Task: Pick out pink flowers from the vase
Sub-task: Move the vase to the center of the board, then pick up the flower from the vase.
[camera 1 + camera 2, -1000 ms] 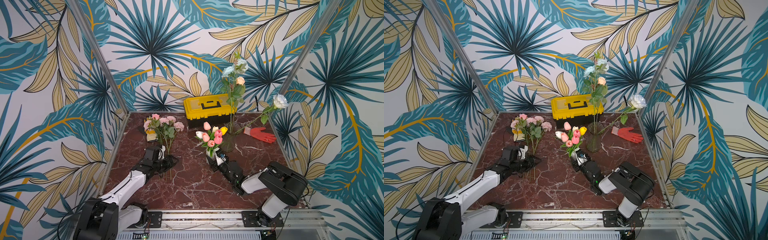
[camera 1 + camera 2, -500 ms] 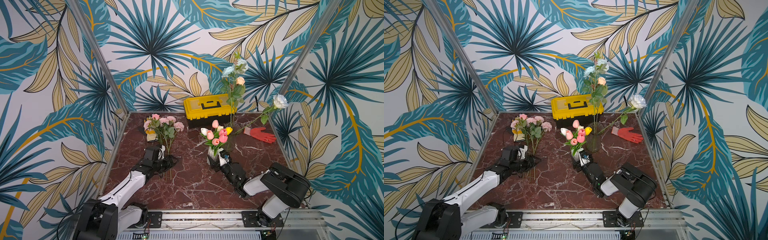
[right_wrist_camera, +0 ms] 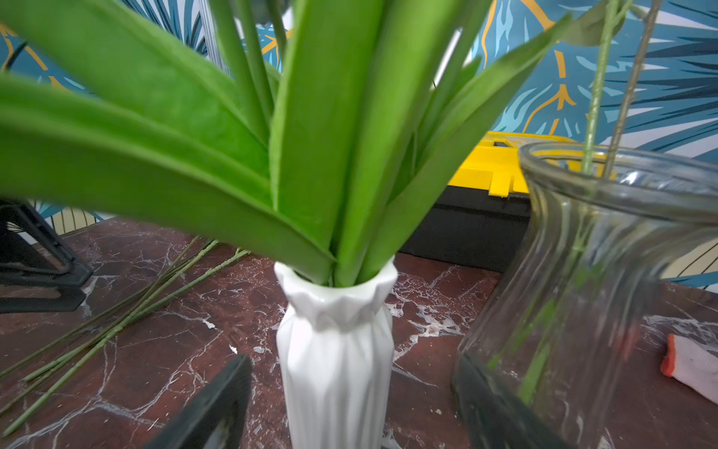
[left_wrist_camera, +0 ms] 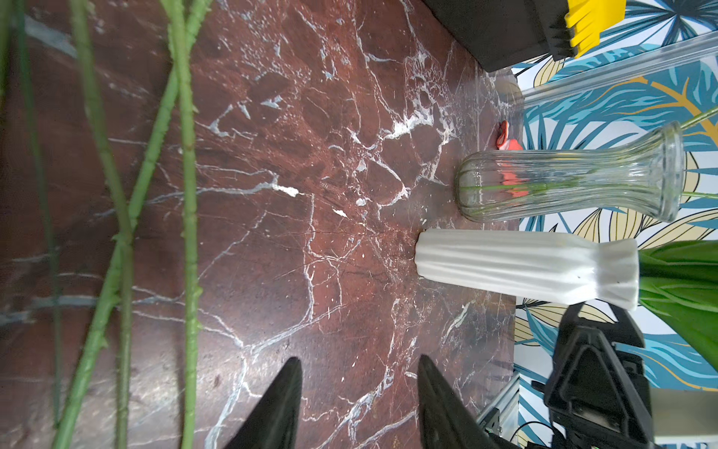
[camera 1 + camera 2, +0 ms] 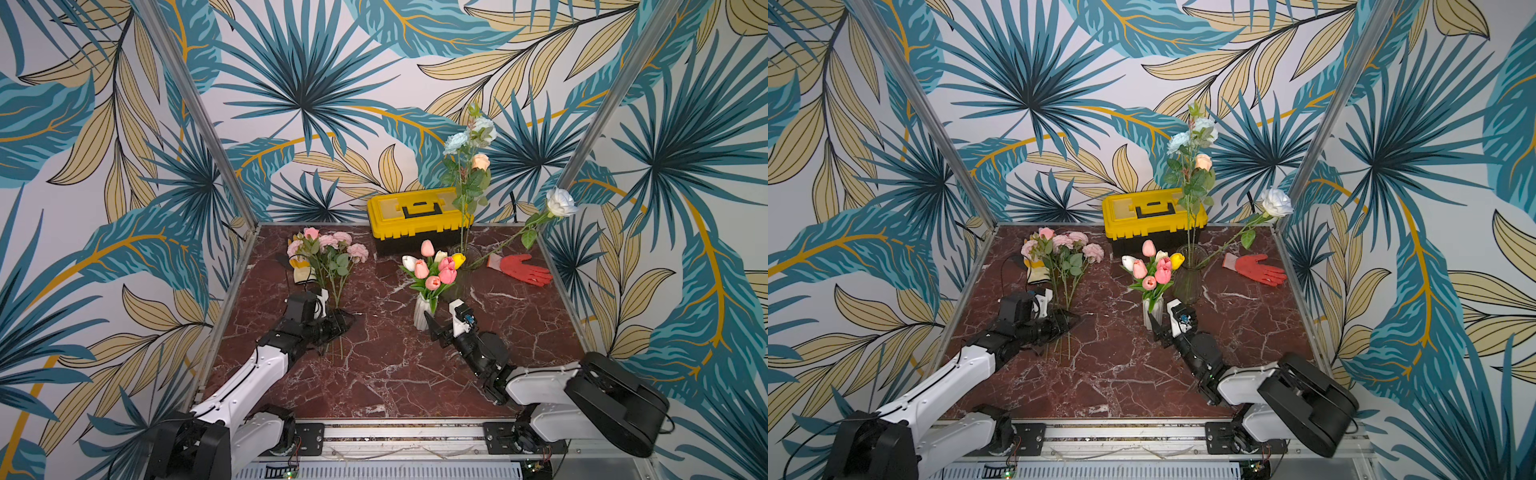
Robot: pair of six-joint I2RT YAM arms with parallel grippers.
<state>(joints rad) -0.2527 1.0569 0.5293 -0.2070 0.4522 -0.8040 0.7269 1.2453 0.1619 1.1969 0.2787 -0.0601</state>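
Note:
Several pink flowers [image 5: 328, 245] [image 5: 1063, 243] lie on the marble at the left, their green stems [image 4: 186, 194] beside my left gripper [image 5: 343, 322] [image 4: 359, 373], which is open and empty. A white vase [image 5: 422, 311] [image 3: 334, 350] stands upright with pink tulips [image 5: 440, 270] [image 5: 1156, 272] among white and yellow ones. My right gripper [image 5: 436, 320] [image 3: 351, 361] is open, its fingers on either side of the white vase with gaps. Close behind stands a glass vase [image 5: 1187, 274] [image 3: 582, 291] holding pale blue, peach and white blooms.
A yellow toolbox [image 5: 415, 216] sits at the back wall. A red glove [image 5: 523, 270] lies back right, a yellow-white glove [image 5: 301, 270] under the pink blooms. A white rose [image 5: 561, 201] leans from the glass vase toward the right post.
My right gripper opened around the white vase of tulips, which stayed in about the same place. The left arm has not moved.

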